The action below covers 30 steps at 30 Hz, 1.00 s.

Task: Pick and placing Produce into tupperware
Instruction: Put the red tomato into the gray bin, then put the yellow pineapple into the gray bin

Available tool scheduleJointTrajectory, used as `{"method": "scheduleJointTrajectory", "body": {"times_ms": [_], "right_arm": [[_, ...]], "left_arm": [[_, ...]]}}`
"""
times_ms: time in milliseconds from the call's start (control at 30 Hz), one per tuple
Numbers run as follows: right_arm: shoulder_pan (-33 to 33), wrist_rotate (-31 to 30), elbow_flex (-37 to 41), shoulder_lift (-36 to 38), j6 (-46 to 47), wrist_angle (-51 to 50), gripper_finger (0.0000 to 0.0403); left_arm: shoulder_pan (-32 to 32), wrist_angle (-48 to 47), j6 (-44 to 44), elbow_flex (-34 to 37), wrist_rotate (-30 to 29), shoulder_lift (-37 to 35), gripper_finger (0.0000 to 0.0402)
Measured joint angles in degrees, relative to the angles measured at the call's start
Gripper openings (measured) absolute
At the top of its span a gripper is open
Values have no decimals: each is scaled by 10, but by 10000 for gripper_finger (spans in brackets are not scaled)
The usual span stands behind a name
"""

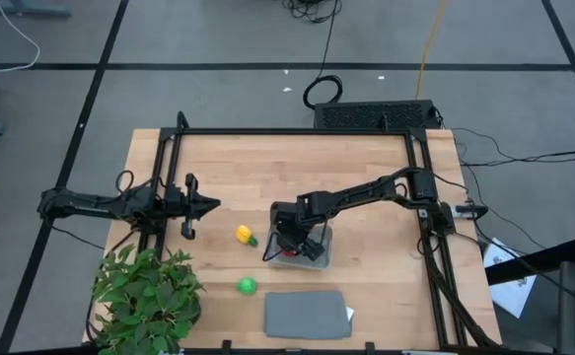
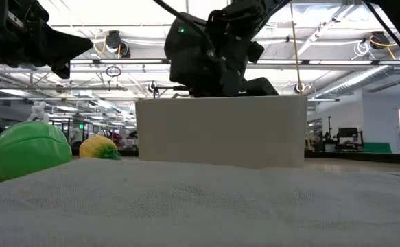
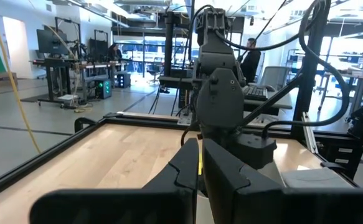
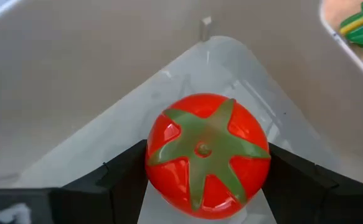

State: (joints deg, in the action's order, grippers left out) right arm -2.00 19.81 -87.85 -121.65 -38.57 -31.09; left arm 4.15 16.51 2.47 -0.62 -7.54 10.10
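Note:
My right gripper [image 1: 293, 247] reaches down into the tupperware [image 1: 321, 259], a shallow translucent tray near the table's middle, and is part open around the round red piece [image 4: 206, 155], whose green star-shaped top faces the wrist camera. The yellow piece with a green tip [image 1: 245, 235] lies on the table just left of the tray. It also shows at the wrist picture's corner [image 4: 362, 22]. The round green piece [image 1: 248, 286] lies nearer the near edge. My left gripper [image 1: 213, 205] waits shut, in the air over the table's left side, pointing right. My right gripper straddles the round red piece at its two opposite sides [image 4: 153, 168], one dark finger [image 4: 122, 177] on each side. The fingers come from above, pointing down into the tray. The piece sits upright, green top up, over the tray's floor [image 4: 106, 81]; whether it rests on the floor I cannot tell.
A flat dark grey slab [image 1: 307, 314] lies near the near edge, just in front of the tray. A leafy green plant [image 1: 147, 296] stands at the near left corner. A black frame [image 1: 287, 131] borders the table. Bare wood lies toward the far edge.

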Motion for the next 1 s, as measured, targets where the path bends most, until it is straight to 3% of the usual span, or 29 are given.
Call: {"method": "scheduleJointTrajectory", "body": {"times_ms": [300, 700, 1000], "right_arm": [[0, 0, 0, -1, 3, 8, 260], [-5, -6, 1, 1, 18, 2, 323], [-16, -45, 3, 29, 36, -7, 331]], "left_arm": [[0, -3, 0, 0, 0, 0, 26], [0, -4, 0, 0, 0, 0, 26], [0, -1, 5, 0, 0, 0, 26]]}}
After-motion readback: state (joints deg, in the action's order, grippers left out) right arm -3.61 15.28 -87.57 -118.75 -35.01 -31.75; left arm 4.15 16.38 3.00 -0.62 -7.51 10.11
